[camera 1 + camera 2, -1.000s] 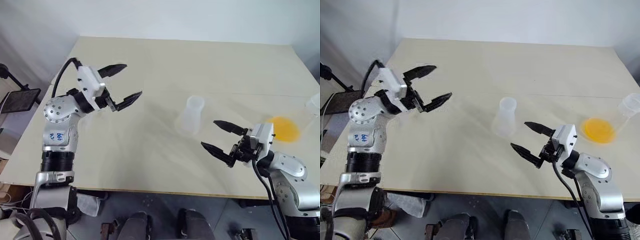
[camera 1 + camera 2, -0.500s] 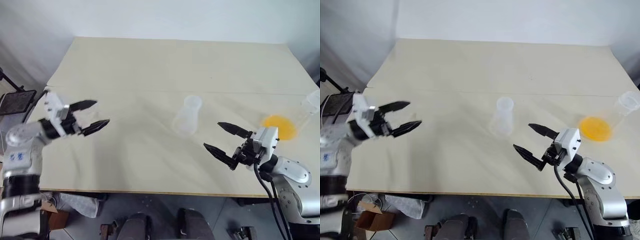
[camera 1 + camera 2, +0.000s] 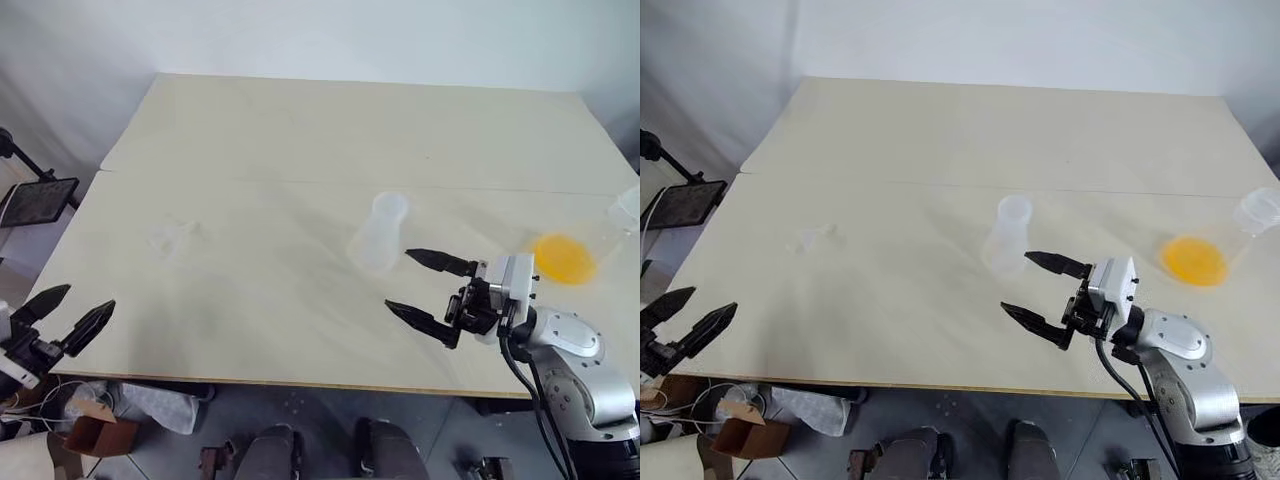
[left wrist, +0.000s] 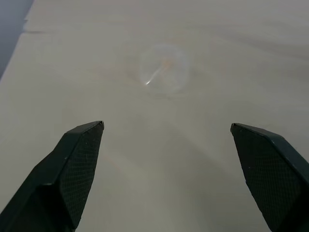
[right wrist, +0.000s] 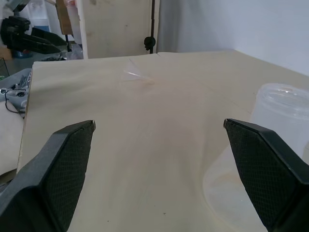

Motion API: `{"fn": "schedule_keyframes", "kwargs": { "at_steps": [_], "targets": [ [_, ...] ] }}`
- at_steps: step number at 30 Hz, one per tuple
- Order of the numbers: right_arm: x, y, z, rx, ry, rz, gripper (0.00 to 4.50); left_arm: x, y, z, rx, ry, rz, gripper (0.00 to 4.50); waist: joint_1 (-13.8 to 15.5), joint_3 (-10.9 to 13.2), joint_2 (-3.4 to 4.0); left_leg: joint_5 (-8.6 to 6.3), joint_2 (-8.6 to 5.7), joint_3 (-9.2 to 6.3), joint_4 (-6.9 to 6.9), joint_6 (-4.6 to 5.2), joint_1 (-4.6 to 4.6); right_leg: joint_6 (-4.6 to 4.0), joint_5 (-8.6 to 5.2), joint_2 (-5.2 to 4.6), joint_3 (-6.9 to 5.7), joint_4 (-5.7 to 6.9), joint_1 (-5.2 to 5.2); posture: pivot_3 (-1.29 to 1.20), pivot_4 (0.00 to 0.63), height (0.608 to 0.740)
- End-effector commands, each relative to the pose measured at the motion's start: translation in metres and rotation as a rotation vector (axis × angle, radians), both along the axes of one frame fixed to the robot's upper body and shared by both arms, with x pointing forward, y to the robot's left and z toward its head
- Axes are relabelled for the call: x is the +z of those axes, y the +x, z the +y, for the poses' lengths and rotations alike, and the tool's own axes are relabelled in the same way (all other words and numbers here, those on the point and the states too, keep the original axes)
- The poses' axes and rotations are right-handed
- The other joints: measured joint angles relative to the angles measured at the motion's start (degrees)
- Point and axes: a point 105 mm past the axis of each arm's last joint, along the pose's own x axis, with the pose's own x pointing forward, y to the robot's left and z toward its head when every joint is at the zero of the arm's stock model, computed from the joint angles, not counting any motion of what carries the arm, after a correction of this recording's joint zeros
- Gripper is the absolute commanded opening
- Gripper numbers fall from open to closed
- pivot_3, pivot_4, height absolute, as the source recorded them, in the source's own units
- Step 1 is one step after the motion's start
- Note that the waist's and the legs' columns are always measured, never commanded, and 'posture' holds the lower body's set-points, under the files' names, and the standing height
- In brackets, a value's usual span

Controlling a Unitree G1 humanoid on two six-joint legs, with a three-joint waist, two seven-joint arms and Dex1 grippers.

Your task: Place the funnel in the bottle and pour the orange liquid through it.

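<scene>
Orange liquid [image 3: 565,258] sits as a shallow pool in a clear vessel [image 3: 1230,245] standing upright on the table [image 3: 300,130], well off to the right of the bottle [image 3: 378,235], which stands upright near the table's middle with its neck open and nothing in it. Taking the bottle as the landmark, the funnel [image 3: 175,235] lies faint on the table well to its left, apart from everything else; the left wrist view looks over it as a pale round shape [image 4: 163,67] ahead of the left pincer's tips. The left pincer [image 3: 68,318] hangs off the near left edge of the table, far to the left of the bottle and nearer than the funnel, its two black fingers spread wide and holding nothing. The right pincer [image 3: 420,288] hovers just in front of the bottle and slightly to its right, close but not touching, also spread wide and empty. By these signs the task stands at its very first step: the funnel is not yet picked up, nor seated, and no pouring has begun. The next move seems to call for the left pincer to reach the funnel and close gently on its thin clear wall, then carry it upright to the bottle's neck, with the right pincer well placed to steady the bottle
</scene>
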Motion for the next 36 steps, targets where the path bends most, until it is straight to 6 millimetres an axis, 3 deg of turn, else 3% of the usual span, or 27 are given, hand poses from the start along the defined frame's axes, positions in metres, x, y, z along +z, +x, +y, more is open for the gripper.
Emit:
{"fn": "schedule_keyframes", "kwargs": {
  "at_steps": [1, 3, 7, 12, 19, 28, 31, 36],
  "targets": [
    [0.005, 0.000, 0.000, 0.010, -0.006, -0.032, 4.50, 0.001, -0.014, 0.012, 0.070, -0.002, -0.021, 4.47, 0.02, 0.00, 0.00, -0.01, 0.02, 0.01, -0.01, 0.00, 0.00, -0.01, -0.01, 0.00, -0.01, 0.01, -0.01, 0.00, 0.150, 0.740],
    [0.006, 0.002, -0.002, 0.002, -0.014, -0.040, 4.50, -0.001, -0.012, 0.001, 0.031, -0.013, -0.013, 4.47, 0.05, 0.00, 0.00, -0.01, 0.02, 0.02, -0.01, 0.01, -0.01, -0.03, -0.01, -0.01, 0.00, -0.02, -0.03, 0.00, 0.150, 0.740],
    [0.008, 0.009, -0.008, -0.025, -0.019, -0.051, 4.50, 0.007, 0.013, -0.028, -0.080, -0.001, -0.057, 4.47, 0.67, 0.00, -0.01, -0.03, 0.01, 0.01, 0.01, 0.01, -0.01, -0.04, -0.01, -0.07, 0.00, -0.15, -0.03, 0.00, 0.150, 0.740],
    [0.007, 0.010, -0.007, -0.029, -0.018, -0.058, 4.50, 0.014, 0.060, -0.070, -0.176, -0.005, -0.100, 4.47, 0.89, -0.02, 0.03, -0.02, 0.00, 0.05, 0.02, 0.03, -0.02, -0.04, -0.01, -0.04, 0.01, 0.07, -0.08, 0.00, 0.150, 0.740],
    [0.010, 0.012, -0.007, -0.058, -0.007, -0.081, 4.50, -0.001, 0.115, -0.069, -0.029, 0.029, -0.086, 4.47, 0.47, -0.03, 0.03, -0.02, 0.00, 0.22, -0.01, 0.02, -0.04, -0.03, 0.00, 0.30, -0.15, 0.43, -0.29, 0.00, 0.150, 0.740],
    [0.012, 0.014, -0.008, -0.093, 0.005, -0.093, 4.50, -0.013, 0.147, -0.078, -0.083, 0.005, -0.039, 4.47, 1.11, -0.03, 0.02, -0.01, -0.05, 0.23, 0.07, 0.05, -0.03, -0.03, 0.00, 0.30, -0.23, 0.49, -0.27, 0.00, 0.150, 0.740],
    [0.011, 0.013, -0.008, -0.102, 0.009, -0.095, 4.50, -0.014, 0.154, -0.076, -0.064, 0.001, -0.046, 3.86, 1.21, -0.03, 0.01, 0.00, -0.07, 0.24, 0.10, 0.06, -0.03, -0.03, 0.00, 0.31, -0.26, 0.50, -0.26, 0.00, 0.150, 0.740],
    [0.011, 0.012, -0.009, -0.118, 0.012, -0.096, 4.50, -0.017, 0.156, -0.082, -0.083, 0.001, -0.041, 2.26, 1.29, -0.03, 0.01, 0.00, -0.11, 0.23, 0.10, 0.07, -0.04, -0.02, 0.00, 0.29, -0.28, 0.52, -0.26, 0.00, 0.150, 0.740]
  ]
}}
